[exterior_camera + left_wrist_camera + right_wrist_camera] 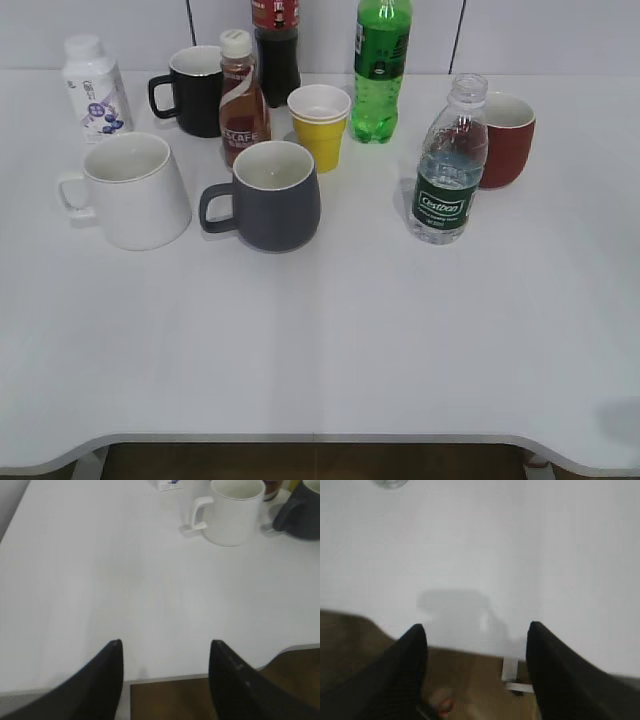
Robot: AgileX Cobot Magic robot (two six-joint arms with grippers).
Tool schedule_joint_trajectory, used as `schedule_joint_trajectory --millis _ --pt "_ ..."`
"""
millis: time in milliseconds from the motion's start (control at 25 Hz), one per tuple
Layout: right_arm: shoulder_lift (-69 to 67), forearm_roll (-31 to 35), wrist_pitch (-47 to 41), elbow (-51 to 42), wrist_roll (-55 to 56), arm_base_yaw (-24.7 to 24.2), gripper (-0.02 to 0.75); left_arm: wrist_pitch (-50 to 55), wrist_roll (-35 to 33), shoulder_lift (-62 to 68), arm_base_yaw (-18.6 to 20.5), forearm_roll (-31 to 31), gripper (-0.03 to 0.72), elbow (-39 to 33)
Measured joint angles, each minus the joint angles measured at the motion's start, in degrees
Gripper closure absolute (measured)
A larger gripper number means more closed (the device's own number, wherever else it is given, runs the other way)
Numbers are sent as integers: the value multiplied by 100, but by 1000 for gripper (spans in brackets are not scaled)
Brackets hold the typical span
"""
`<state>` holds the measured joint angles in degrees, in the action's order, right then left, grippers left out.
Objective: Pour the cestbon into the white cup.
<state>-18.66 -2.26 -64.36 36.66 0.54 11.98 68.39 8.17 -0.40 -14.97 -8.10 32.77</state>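
The cestbon [447, 165], a small clear bottle with a dark green label and no cap, stands upright right of centre; its base just shows at the top of the right wrist view [390, 483]. The white cup [133, 190] stands at the left, handle to the left, and shows in the left wrist view [232, 510]. Neither gripper shows in the exterior view. My left gripper [165, 647] is open and empty over the table's front edge, well short of the white cup. My right gripper [476, 630] is open and empty over the front edge.
A grey mug [272, 195] stands next to the white cup. Behind are a black mug [195, 90], a brown Nescafe bottle [242, 100], a yellow paper cup [320, 125], a green bottle [380, 70], a red cup [505, 140] and a small white bottle [93, 88].
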Motion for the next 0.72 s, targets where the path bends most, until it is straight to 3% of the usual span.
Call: schedule_joint_trajectory --millis 160,320,480,720 --pt "1069 126 -423 -263 -2 0 267 -266 -13 0 0 193 273 -46" --pt "1844 226 -214 -578 -114 0 267 -642 -37 0 0 247 273 -246" --pt "1904 226 327 -767 -146 0 267 -690 -44 0 0 253 273 -250" --pt "1768 226 453 -773 -146 0 267 -709 -51 0 0 253 280 -257"
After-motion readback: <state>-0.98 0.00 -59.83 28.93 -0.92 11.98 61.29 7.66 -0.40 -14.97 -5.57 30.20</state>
